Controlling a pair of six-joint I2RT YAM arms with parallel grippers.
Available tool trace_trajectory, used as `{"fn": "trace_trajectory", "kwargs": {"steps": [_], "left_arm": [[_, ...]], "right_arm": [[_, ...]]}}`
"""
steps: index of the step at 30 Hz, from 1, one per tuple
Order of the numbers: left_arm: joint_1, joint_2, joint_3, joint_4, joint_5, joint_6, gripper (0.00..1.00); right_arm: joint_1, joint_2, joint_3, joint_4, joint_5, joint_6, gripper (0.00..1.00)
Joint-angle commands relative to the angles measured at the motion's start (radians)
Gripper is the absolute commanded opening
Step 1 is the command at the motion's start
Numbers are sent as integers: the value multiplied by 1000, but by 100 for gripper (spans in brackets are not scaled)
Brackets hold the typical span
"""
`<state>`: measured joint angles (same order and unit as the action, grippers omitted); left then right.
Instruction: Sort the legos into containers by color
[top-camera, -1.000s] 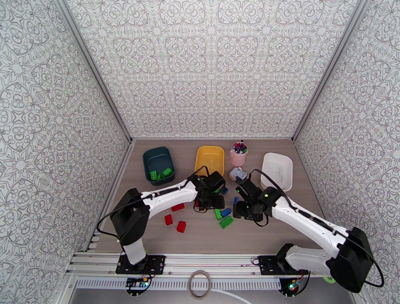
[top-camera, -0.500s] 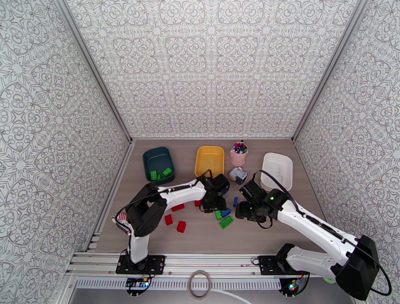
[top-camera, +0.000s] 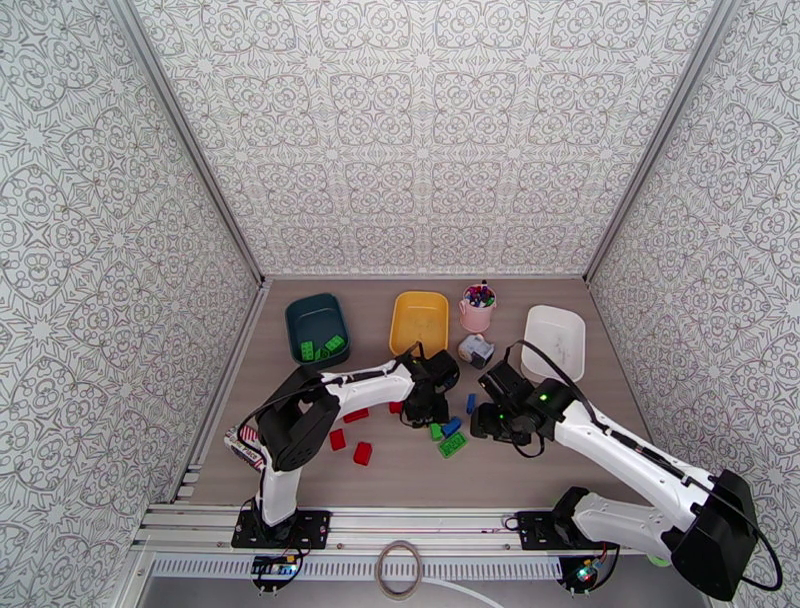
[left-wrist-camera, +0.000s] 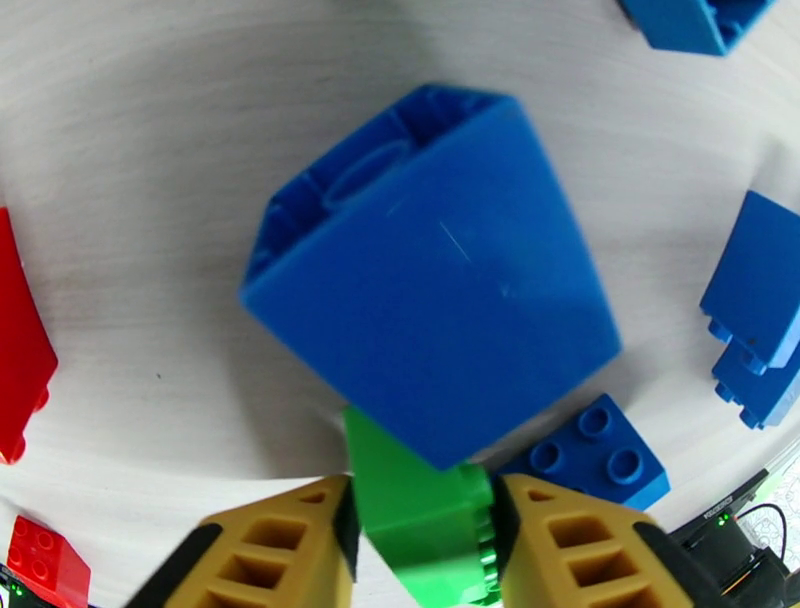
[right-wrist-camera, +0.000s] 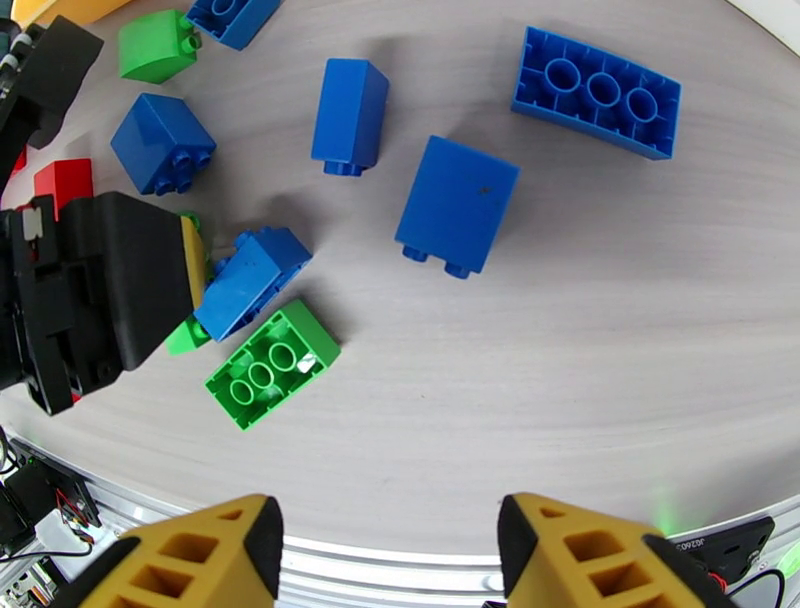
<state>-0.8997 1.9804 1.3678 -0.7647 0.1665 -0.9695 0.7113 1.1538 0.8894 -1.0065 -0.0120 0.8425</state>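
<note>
My left gripper (left-wrist-camera: 420, 535) is shut on a small green lego (left-wrist-camera: 425, 525); a large blue lego (left-wrist-camera: 430, 270) leans against it, tilted on the table. From above, the left gripper (top-camera: 425, 405) sits mid-table beside a green lego (top-camera: 452, 444) and a blue one (top-camera: 470, 403). My right gripper (right-wrist-camera: 390, 550) hangs open over an upturned green lego (right-wrist-camera: 272, 376) and several blue legos (right-wrist-camera: 455, 205). Red legos (top-camera: 362, 453) lie to the left. The teal tub (top-camera: 300, 315) holds green legos; the yellow tub (top-camera: 420, 318) and the white tub (top-camera: 553, 340) stand behind.
A pink cup of pens (top-camera: 477, 308) and a small white-grey box (top-camera: 475, 350) stand between the yellow and white tubs. A striped packet (top-camera: 243, 448) lies by the left arm's elbow. The left gripper's black body (right-wrist-camera: 100, 290) is close at the right wrist view's left.
The left arm's elbow swung out to the right and its gripper shifted slightly right onto the green and blue legos. The right gripper edged a little to the right.
</note>
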Motion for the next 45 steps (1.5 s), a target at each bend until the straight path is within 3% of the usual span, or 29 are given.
{"fn": "trace_trajectory", "kwargs": {"steps": [1,8,15,21,33,45], "left_arm": [[-3,-25,-16,10,-42,-7,35],[-3,-74,-18,0,-51,9,25],[5,-192,-37,-45,-81,38,25],[62,-324,-94,-52,-94,35,25],[312,-475,-148,-71,-69,102,25],[619,-401,-22,-102,13,245,25]], "right_arm": [[-10,15,6,15,-14,5,61],[-10,77,50,53,-48,-29,59],[-10,156,122,104,-97,-78,59],[-7,248,206,164,-156,-115,60],[46,547,554,209,-318,-196,66],[55,770,901,133,-383,-234,68]]}}
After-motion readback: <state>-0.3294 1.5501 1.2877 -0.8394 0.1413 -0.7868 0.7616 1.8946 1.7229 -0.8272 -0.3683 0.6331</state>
